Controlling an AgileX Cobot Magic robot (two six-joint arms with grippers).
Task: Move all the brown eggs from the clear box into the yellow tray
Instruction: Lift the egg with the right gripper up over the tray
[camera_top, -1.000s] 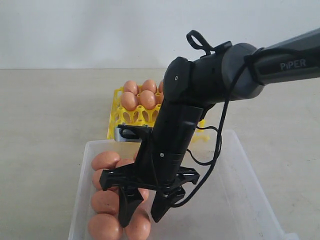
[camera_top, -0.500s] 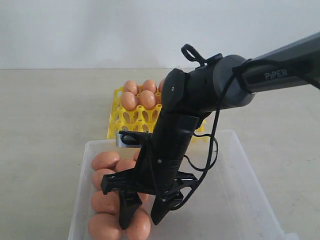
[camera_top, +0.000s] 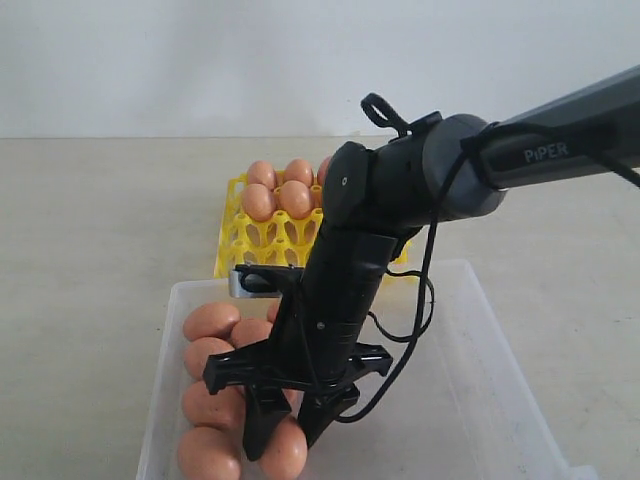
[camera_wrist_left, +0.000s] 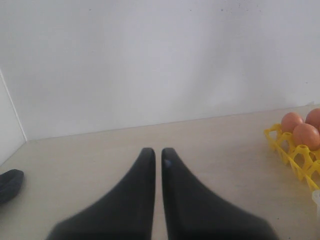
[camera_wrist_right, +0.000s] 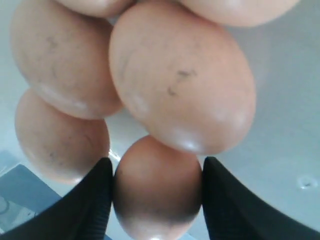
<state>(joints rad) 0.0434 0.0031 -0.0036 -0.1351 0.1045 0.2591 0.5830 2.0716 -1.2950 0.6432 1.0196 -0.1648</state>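
6 eggs (camera_top: 210, 320) at least are counted in the box (camera_top: 470, 400) in the exterior view. They are gathered along its left side, touching each other. Part of the heap is hidden by the right arm (camera_top: 420, 185).

The arm is bent down into the box, and the right gripper (camera_top: 283, 445) is placed around 1 egg (camera_top: 287, 455) at the near end of the heap. In the right wrist view this egg (camera_wrist_right: 157, 190) is seen between the 2 black fingers (camera_wrist_right: 92, 200). Each finger is pressed against one side of it, and no gap is seen, so the fingers are clamped on the egg. The egg is low in the box, against its neighbours. Whether it is lifted off the floor cannot be told. 5 more eggs are seen close behind it, 1 of them touching its top.

The tray (camera_top: 240, 240) is placed on the table (camera_top: 90, 230) just behind the box. 4 eggs (camera_top: 278, 200) are seen clearly in its far cups, 2 by 2, and the edge of 1 more is seen beside the arm.

In the left wrist view the left gripper (camera_wrist_left: 156, 152) is held above the table, well apart from the box. Its fingers (camera_wrist_left: 142, 190) are brought together with only a thin slit between them, and nothing is held. A corner of the tray (camera_wrist_left: 292, 152) with eggs is seen at the side of that view.
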